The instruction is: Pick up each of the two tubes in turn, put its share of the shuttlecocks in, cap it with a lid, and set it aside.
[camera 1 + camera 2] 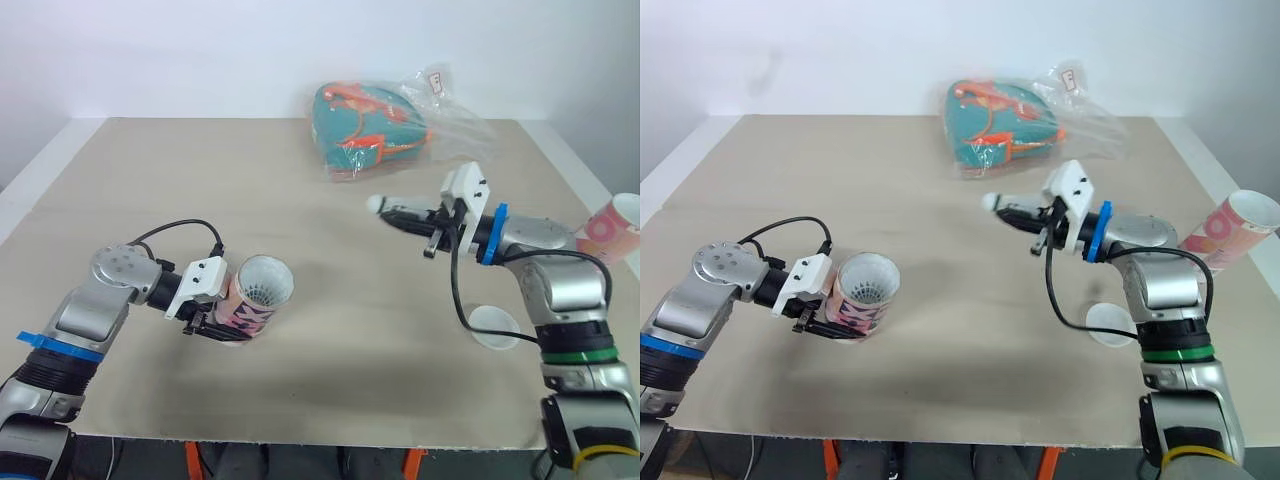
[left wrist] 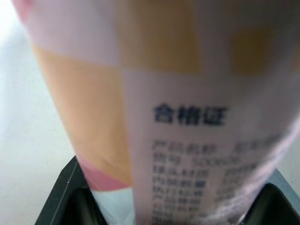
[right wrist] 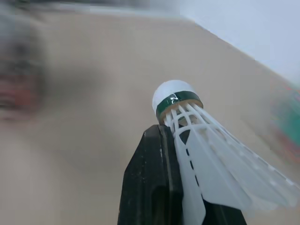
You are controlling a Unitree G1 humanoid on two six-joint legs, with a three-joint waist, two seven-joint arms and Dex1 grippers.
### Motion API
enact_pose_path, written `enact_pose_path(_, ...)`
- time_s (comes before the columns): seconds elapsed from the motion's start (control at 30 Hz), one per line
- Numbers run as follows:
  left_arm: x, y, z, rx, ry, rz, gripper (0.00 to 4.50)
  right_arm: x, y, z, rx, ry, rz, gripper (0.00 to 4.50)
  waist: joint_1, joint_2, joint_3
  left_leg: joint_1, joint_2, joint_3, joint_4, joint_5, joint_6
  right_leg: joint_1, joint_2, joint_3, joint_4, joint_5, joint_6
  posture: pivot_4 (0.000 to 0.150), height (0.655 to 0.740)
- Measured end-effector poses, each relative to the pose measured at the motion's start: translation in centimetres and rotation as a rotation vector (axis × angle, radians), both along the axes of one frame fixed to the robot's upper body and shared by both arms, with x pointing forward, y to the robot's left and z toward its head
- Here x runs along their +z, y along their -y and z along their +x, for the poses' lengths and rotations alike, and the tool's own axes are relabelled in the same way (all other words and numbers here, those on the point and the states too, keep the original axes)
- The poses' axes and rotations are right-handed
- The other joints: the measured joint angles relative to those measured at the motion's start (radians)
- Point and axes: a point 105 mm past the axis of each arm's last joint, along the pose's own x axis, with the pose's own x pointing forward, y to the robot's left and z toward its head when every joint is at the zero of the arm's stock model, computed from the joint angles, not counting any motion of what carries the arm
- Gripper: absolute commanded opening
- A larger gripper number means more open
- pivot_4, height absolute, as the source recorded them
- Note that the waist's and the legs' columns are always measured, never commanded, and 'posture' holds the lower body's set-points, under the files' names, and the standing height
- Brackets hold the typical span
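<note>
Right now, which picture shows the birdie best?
The right wrist view: the shuttlecock sits up close, white cork tip, green band and feathers, pinched in the right gripper. Both eye views show it as a small white tip past that gripper, above the table.

Matt beige table, glossy printed paper tube, crinkled plastic bag

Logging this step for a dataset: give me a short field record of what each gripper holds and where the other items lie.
left gripper: shut on tube, mouth tilted up
right gripper: shut on shuttlecock, above table
second tube: at table's right edge
lid: flat on table, right side
bag: far side of table
</note>
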Motion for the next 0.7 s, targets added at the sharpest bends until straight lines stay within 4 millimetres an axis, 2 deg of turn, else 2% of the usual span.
enact_pose_path(0.03, 0.0, 0.0, 0.0, 0.001, 0.000, 0.000, 2.57, 0.3, -0.6, -0.8, 0.047, 0.018, -0.015, 0.03, 0.000, 0.000, 0.000, 0.000, 0.000, 0.000, 0.000, 0.000, 0.000, 0.000, 0.000, 0.000, 0.000, 0.000, 0.000, 0.150, 0.7400)
enact_pose_path(0.07, 0.0, 0.0, 0.1, 0.003, 0.000, -0.002, 2.57, 0.7, -1.9, -2.5, 0.142, 0.057, -0.049, 0.03, 0.000, -0.001, -0.001, 0.000, 0.001, 0.000, 0.000, 0.000, 0.000, 0.000, 0.000, -0.001, 0.000, 0.000, 0.000, 0.150, 0.7400)
enact_pose_path(0.17, 0.0, 0.0, 0.2, 0.006, 0.002, -0.007, 2.57, 1.1, -3.0, -3.7, 0.238, 0.088, -0.110, 0.03, 0.000, -0.002, 0.000, 0.000, 0.001, 0.000, 0.002, 0.000, 0.000, 0.000, 0.000, -0.001, 0.000, 0.000, 0.000, 0.150, 0.7400)
enact_pose_path(0.3, 0.0, 0.0, 0.2, -0.002, -0.002, -0.003, 2.57, 1.8, -4.3, -4.3, 0.315, 0.162, -0.186, 0.03, 0.000, -0.002, 0.000, 0.000, 0.001, 0.001, 0.002, 0.000, 0.000, -0.001, 0.000, 0.000, 0.000, 0.001, 0.000, 0.150, 0.7400)
enact_pose_path(0.37, 0.0, 0.2, 0.3, -0.009, -0.004, -0.005, 2.57, 1.9, -6.6, -4.5, 0.404, 0.251, -0.276, 0.03, 0.002, -0.002, 0.000, 0.000, 0.001, 0.000, 0.002, 0.000, 0.000, -0.001, 0.001, -0.001, 0.000, 0.000, -0.001, 0.150, 0.7400)
enact_pose_path(0.5, 0.1, 0.4, 0.3, -0.015, -0.003, -0.007, 2.57, 0.7, -7.4, -4.2, 0.448, 0.248, -0.342, 0.03, 0.011, -0.002, 0.000, -0.002, 0.001, 0.001, 0.002, 0.000, -0.001, -0.002, 0.000, -0.001, 0.000, 0.000, -0.001, 0.150, 0.7400)
enact_pose_path(0.7, 0.1, 0.3, 0.4, -0.011, -0.003, -0.007, 2.57, 0.7, -8.6, -3.6, 0.511, 0.316, -0.431, 0.03, 0.012, -0.002, 0.000, -0.001, 0.001, 0.000, 0.002, 0.000, -0.001, -0.002, 0.001, -0.001, 0.001, 0.000, -0.001, 0.150, 0.7400)
